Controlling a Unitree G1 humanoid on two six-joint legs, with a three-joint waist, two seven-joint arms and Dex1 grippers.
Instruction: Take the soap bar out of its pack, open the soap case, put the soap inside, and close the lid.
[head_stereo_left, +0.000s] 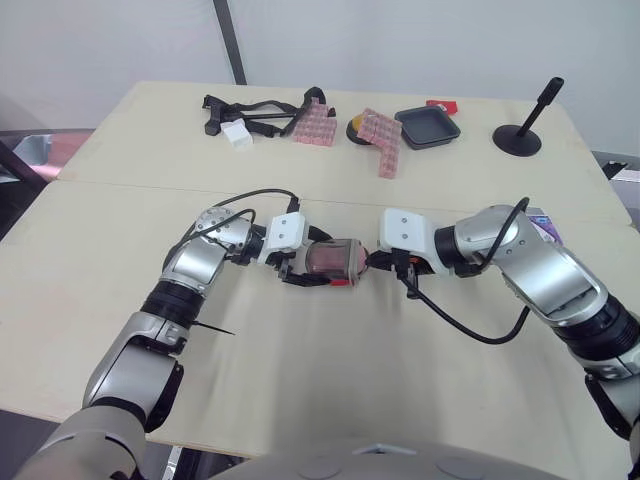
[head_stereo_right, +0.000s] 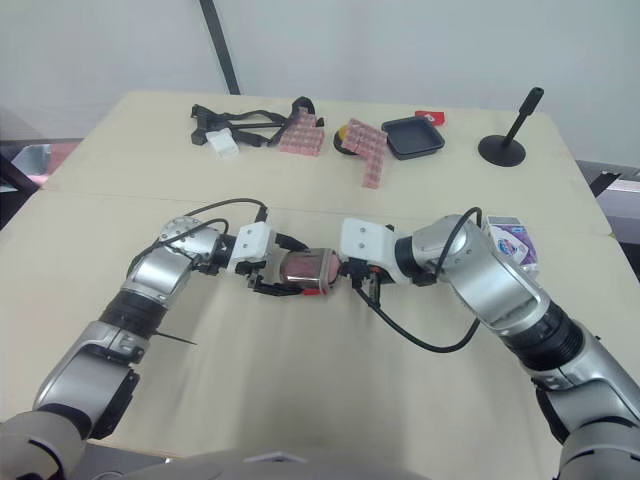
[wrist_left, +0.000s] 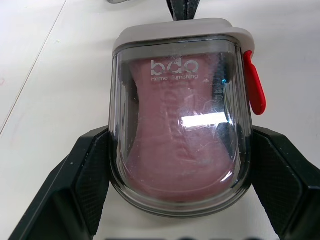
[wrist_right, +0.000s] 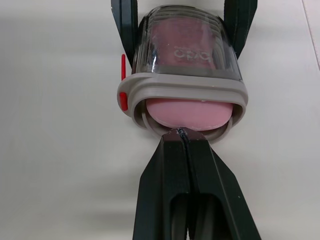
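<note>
the left jaws are spread wide and grip the soap case (head_stereo_left: 335, 262) from both long sides, one black finger (wrist_left: 90, 175) on each. the case is at the middle of the surface (head_stereo_left: 300, 380), its long axis running left to right between the two arms. its rounded clear end points into the left jaws and its grey rim end points toward the right arm. a red latch (wrist_left: 254, 90) sits on its near side. the pink soap (wrist_right: 190, 112) is inside. the right jaws are pressed together, their tips touching the end of the soap.
</note>
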